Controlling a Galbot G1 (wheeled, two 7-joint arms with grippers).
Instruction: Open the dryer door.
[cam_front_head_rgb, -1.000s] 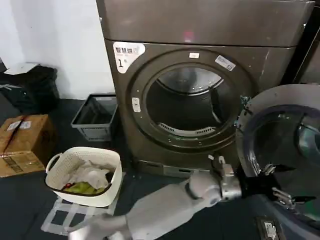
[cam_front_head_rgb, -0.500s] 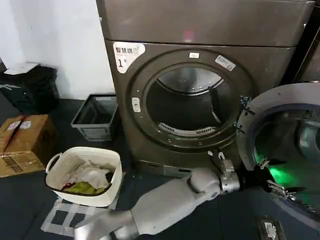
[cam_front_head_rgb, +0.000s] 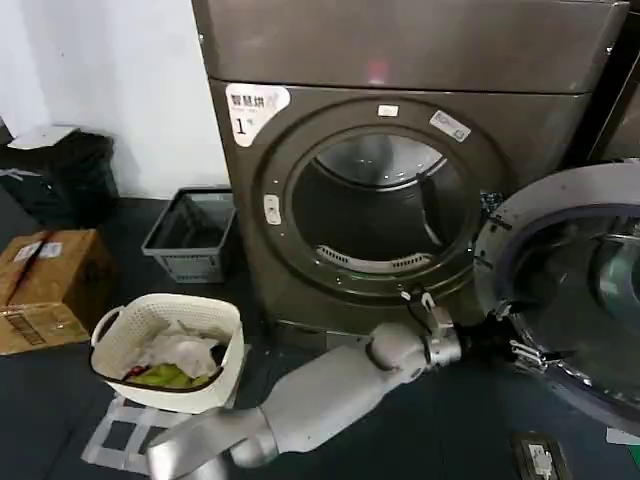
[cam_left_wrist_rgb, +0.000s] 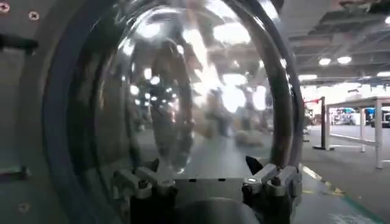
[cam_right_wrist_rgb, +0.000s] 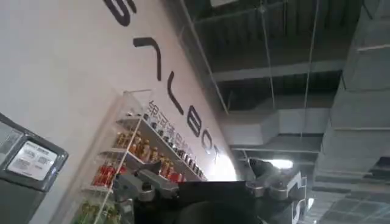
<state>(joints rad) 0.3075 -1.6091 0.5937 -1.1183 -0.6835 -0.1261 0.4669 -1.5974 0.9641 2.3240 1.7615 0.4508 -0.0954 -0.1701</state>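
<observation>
The bronze-grey dryer (cam_front_head_rgb: 300, 60), with a white sticker marked "1" (cam_front_head_rgb: 255, 105), shows its round drum opening (cam_front_head_rgb: 375, 205) uncovered. The dryer door (cam_front_head_rgb: 585, 300) hangs swung out to the right, its inner side with the domed glass facing the drum. My left arm reaches from the lower middle to that door. The left gripper (cam_front_head_rgb: 515, 335) is open, close to the door's inner rim, with nothing between its fingers. In the left wrist view the left gripper (cam_left_wrist_rgb: 201, 167) faces the shiny glass dome (cam_left_wrist_rgb: 183, 91). My right gripper (cam_right_wrist_rgb: 201, 173) is open and points up at a wall and ceiling.
A white laundry basket (cam_front_head_rgb: 228, 312) with clothes stands on the floor left of the dryer. Behind it are a grey crate (cam_front_head_rgb: 190, 235), a cardboard box (cam_front_head_rgb: 50, 285) and a black bag (cam_front_head_rgb: 60, 175). A dark neighbouring machine (cam_front_head_rgb: 622, 110) is at the right edge.
My left gripper has drawn back leftward and slightly downward along the door's inner face. The green glow on the glass is gone. The door stays swung open.
</observation>
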